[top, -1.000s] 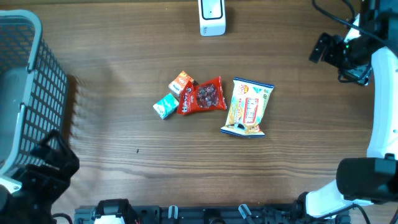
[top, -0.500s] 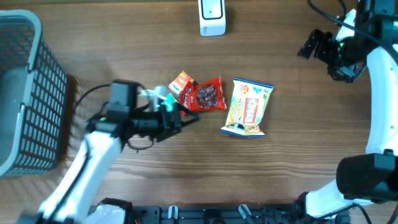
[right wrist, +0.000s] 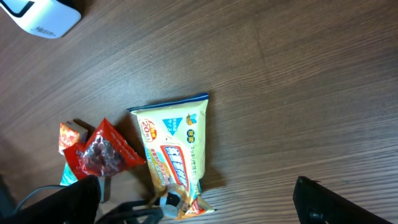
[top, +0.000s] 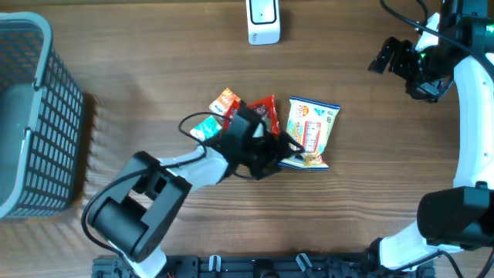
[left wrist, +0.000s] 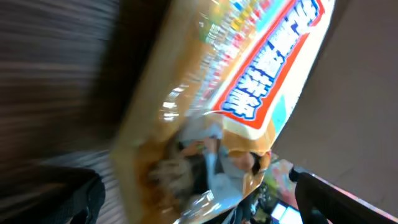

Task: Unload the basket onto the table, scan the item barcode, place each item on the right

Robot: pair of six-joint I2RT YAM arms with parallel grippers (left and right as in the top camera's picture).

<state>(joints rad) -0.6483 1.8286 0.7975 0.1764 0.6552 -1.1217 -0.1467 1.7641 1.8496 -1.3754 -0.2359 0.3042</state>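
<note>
On the robot's side of the white scanner: yellow snack bag, long axis roughly toward it. At its end farthest from the scanner, left gripper, jaws spread, empty. Right gripper, spread too, well right of the scanner.

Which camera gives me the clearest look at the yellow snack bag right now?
Right wrist: the yellow snack bag lies nearly whole and sharp, only its lower end met by the left pincer. Overhead shows it smaller, its lower corner under that pincer. Left wrist shows only a blurred close-up of its print.
</note>
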